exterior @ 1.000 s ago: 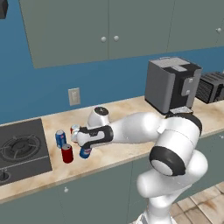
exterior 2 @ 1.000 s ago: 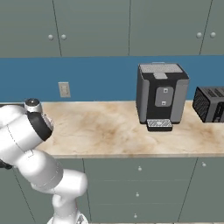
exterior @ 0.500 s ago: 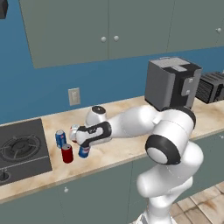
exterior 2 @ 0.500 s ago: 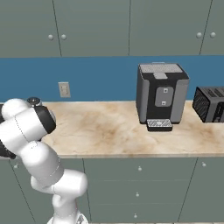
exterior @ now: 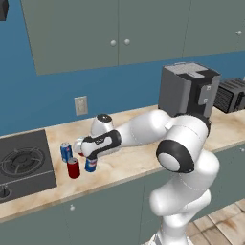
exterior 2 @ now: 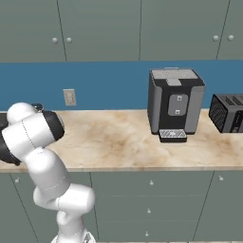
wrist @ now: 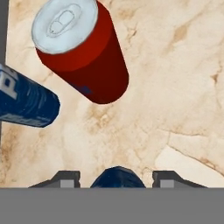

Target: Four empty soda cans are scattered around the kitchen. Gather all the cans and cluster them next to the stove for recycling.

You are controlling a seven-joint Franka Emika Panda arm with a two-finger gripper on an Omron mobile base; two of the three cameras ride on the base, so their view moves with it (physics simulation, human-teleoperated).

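Worktop (exterior: pixel 139 167), beige marble, runs under the blue wall and grey cabinets; the claw works at its left part in the left base view. Coffee machine (exterior: pixel 187 91) stands on it well to the right of the claw, toaster (exterior: pixel 231 95) further right beyond it. Stove (exterior: pixel 21 165), black cooktop with a round burner grate, sits to the left of the claw, just past the cans. Wall socket (exterior: pixel 81 105) on the blue wall behind and above the claw.

Claw (exterior: pixel 88 158) points down at the worktop, open around a blue soda can (exterior: pixel 90 164) that stands upright under it; in the hand view the dark blue can top (wrist: pixel 118 178) sits between the two finger tips (wrist: pixel 64 179). Red soda can (exterior: pixel 73 168) upright just left of that can, near the stove edge; in the hand view another red can shows ahead of the claw, silver top visible. Second blue soda can (exterior: pixel 65 152) upright just behind the red one, left of the claw, close to the stove. All four cans close together, whether they touch cannot be told.
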